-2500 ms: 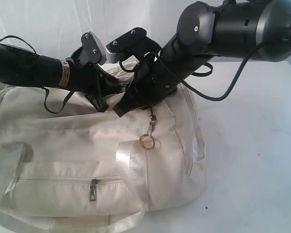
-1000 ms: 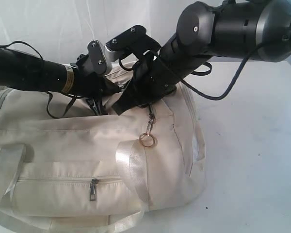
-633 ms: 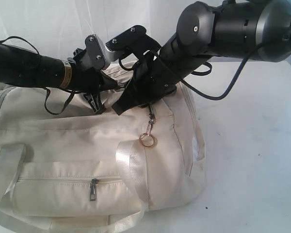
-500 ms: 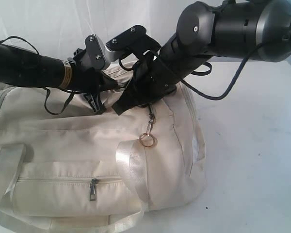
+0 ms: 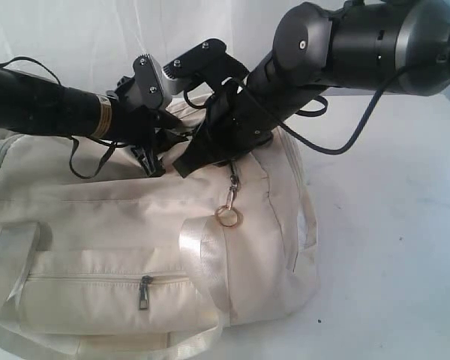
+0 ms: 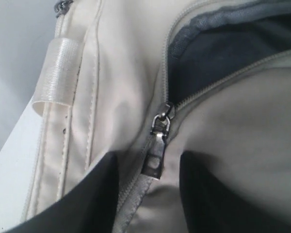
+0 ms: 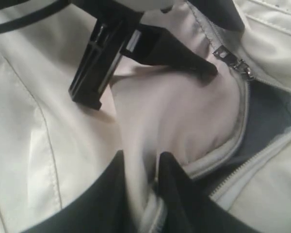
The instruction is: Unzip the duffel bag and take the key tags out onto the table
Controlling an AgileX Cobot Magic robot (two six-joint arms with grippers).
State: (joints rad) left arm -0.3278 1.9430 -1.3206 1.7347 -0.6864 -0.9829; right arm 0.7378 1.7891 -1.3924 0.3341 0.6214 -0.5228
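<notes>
Two arms (image 5: 337, 45) meeting atop duffel bag (image 5: 97, 225), fingers (image 7: 104, 199) downward

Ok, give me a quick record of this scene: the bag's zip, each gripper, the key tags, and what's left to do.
left gripper: open, over the top of the duffel bag
right gripper: shut on a fold of the bag's fabric beside the zip opening
top zip: partly open, dark grey lining showing
zip pull: lies between the left gripper's fingers, not pinched
key tags: not in view
table: the bag rests on it
left to do: probably open the zip wider, then reach in for the tags
</notes>
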